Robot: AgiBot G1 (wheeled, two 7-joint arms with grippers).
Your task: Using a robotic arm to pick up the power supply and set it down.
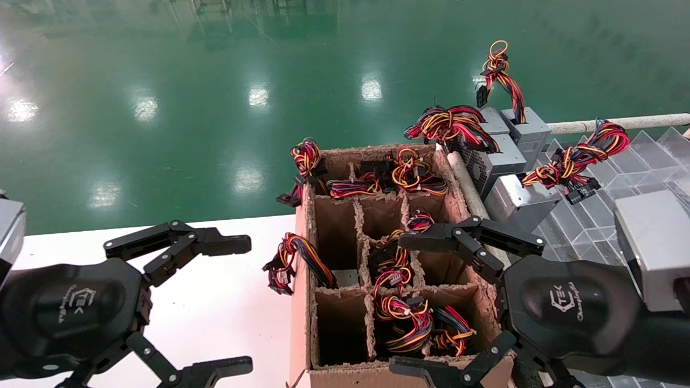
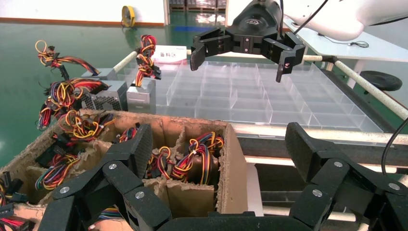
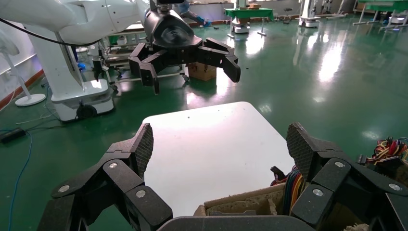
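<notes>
The power supply, a small grey box with a slim upright stalk of red, yellow and black wires, stands at the far corner of the clear tray; in the left wrist view the same power supply stands beyond the carton. My right gripper hangs open above the right side of the cardboard carton, holding nothing. My left gripper is open and empty over the white table, left of the carton. Each wrist view shows its own open gripper, left and right.
The carton's divided cells hold several units with coiled wire bundles. Other grey boxes with fat coiled bundles stand beside the power supply. A white rail runs along the tray's far edge. Green floor lies beyond.
</notes>
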